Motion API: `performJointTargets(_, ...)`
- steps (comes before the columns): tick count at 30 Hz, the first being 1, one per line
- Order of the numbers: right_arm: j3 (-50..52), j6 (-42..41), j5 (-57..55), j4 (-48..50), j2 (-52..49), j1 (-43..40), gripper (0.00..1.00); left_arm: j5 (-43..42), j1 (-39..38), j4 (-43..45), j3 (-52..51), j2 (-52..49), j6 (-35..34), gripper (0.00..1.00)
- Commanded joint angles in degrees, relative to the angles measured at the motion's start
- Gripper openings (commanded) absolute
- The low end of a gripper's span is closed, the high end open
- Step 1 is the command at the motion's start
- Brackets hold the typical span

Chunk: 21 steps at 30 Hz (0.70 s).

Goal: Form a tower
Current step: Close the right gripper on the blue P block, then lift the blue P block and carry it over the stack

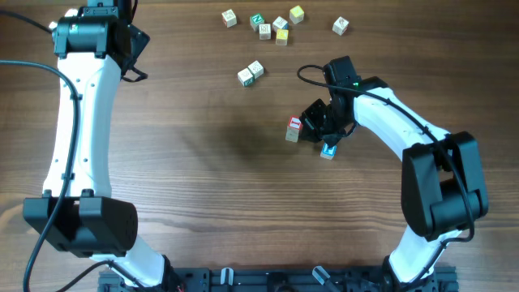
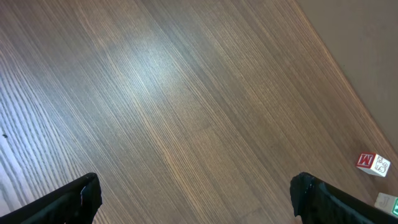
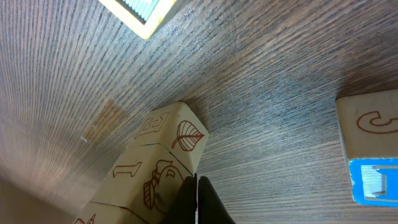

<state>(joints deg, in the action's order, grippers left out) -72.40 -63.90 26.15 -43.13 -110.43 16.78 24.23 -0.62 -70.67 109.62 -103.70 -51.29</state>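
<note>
— Where is the narrow tower (image 1: 293,128) of small pale wooden alphabet cubes to be found?

— It is seen standing upright a little right of the middle of the brown wood-grain surface (image 1: 203,162), with a red face turned upward. In the right wrist view at least three stacked cubes with red-brown drawn figures can be counted (part of the stack is cut off by the frame edge).

— How is the right pincer (image 3: 196,193) held?

— It is pressed fully shut, and nothing is caught between its fingers. It is placed just beside the tower, on the tower's right. Whether the stack is actually touched cannot be told.

— And the left pincer (image 2: 196,185)?

— It is spread wide and nothing is carried in it. It is held over bare wood at the far left, well apart from the tower.

— What else is laid out?

— A loose pale wooden cube with a blue-framed face (image 1: 328,150) is found just beside the right pincer, on the near side. A pair of loose pale cubes (image 1: 256,70) is set touching, farther back. A scattered group of seven pale cubes (image 1: 280,23) with green and yellow faces is spread along the far edge. A red-lettered cube (image 2: 373,163) is caught at the right margin of the left wrist view.
</note>
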Motion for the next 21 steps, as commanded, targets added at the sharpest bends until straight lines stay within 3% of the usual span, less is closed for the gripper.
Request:
performJointTargets(1,0.52,-0.79,0.96,0.26,-1.01,-0.24,0.04,1.57,0.15,0.00,0.22,-0.57,0.76,1.00)
performJointTargets(9,0.52,0.00,-1.90,-1.18,-1.01,-1.49,0.04,1.57,0.15,0.00,0.22,-0.57,0.76,1.00)
performJointTargets(13,-0.28,4.85,-1.88,-4.74,-0.63,-7.54,0.04,1.57,0.15,0.00,0.22,-0.57,0.76,1.00)
performJointTargets(17,-4.46,15.10,-3.28,-7.63,3.32,-11.45,0.05,1.57,0.15,-0.02,0.22,-0.57,0.76,1.00)
performJointTargets(19,-4.70,18.86,-8.04,-8.68,5.44,-11.21,0.52,1.57,0.15,0.00,0.22,-0.57,0.76,1.00)
performJointTargets(21,-3.85,18.71,-9.25,-9.84,5.11,-10.71,0.54,1.57,0.15,0.00,0.22,-0.57,0.76,1.00)
